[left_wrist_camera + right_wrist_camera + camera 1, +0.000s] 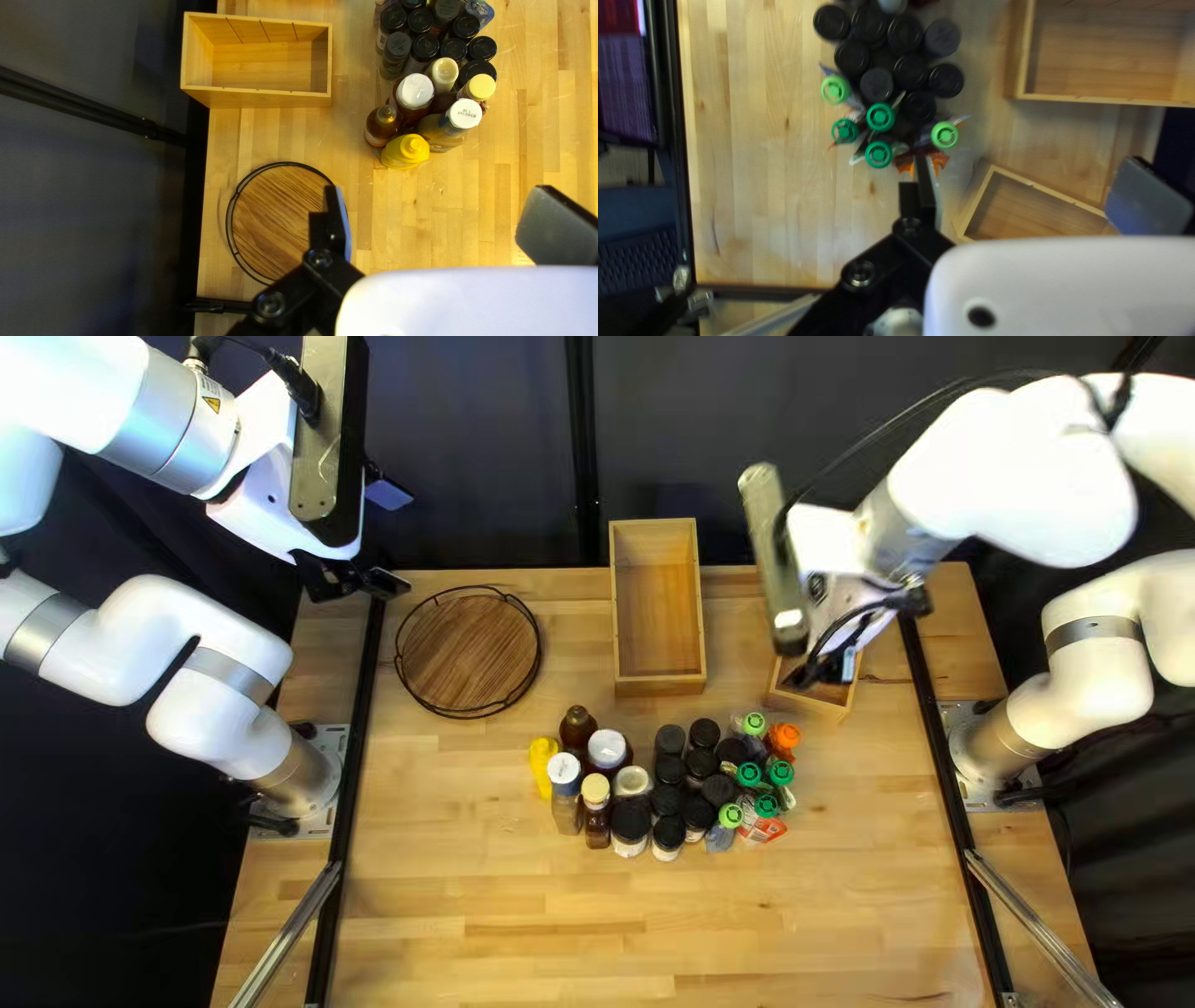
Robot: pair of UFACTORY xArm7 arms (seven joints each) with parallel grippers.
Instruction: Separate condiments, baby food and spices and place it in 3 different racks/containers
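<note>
Crowding the worktop (560,940) in its middle, condiment bottles (564,814), black-capped jars (910,71) and green-capped pouches (880,117) are leaving little clearance; left gripper (439,199) and right gripper (1026,163), jaws spread, could be toppling neighbours.

A robotics lab, by the look of it: two white robot arms (212,697) stand on metal plates (332,742) fixed to a wooden bench (498,940), with a dark curtain (473,448) hanging behind.
</note>
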